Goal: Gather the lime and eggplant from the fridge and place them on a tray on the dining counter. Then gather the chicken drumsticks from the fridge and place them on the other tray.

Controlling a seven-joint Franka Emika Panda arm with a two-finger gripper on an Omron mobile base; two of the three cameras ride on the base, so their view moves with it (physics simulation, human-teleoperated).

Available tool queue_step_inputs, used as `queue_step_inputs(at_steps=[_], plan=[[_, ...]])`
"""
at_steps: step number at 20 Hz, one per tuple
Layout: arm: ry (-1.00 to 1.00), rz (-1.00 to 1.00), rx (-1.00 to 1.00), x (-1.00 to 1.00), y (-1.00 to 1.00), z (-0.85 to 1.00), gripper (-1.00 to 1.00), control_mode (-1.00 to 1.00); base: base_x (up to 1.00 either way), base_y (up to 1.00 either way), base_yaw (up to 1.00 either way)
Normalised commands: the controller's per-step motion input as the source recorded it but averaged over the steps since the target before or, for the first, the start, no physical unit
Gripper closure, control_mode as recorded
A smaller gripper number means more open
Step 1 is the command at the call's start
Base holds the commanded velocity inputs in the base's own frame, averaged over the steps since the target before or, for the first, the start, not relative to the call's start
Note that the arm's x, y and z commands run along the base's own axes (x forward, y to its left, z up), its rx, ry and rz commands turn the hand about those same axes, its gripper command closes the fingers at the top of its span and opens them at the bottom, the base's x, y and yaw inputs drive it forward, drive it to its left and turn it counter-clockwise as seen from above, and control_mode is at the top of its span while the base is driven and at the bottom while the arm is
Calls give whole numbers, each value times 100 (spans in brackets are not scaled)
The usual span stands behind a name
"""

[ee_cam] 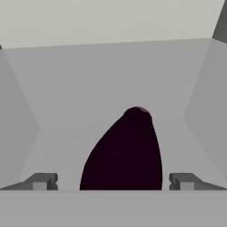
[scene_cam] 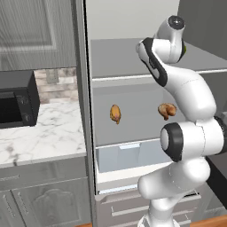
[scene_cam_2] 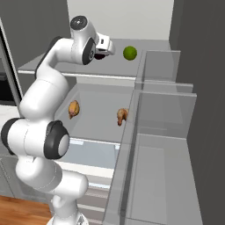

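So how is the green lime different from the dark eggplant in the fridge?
The lime is small, round and bright green; the eggplant is long, tapered and dark purple, almost black. The lime sits off to the side of the hand, while the eggplant lies between the open gripper fingers. Both rest on the top fridge shelf.

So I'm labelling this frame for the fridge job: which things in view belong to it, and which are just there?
Part of the job:
- dark purple eggplant, between the open gripper fingertips
- round green lime, upper shelf
- two brown chicken drumsticks, lower shelf

Just there:
- black microwave
- white marble counter
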Motion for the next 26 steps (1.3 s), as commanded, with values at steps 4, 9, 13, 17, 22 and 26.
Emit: queue_step_inputs(at_steps=[4, 9, 13, 17, 22, 26], plan=[[0, 0, 0, 23, 0, 0, -100, -100, 0, 0, 0], [0, 0, 0, 23, 0, 0, -100, -100, 0, 0, 0], [0, 0, 0, 3, -4, 0, -100, -100, 0, 0, 0], [0, 0, 0, 0, -9, -1, -100, -100, 0, 0, 0], [0, 0, 0, 0, -2, 0, 100, -100, 0, 0, 0], [0, 0, 0, 0, 0, -3, 100, -100, 0, 0, 0]])
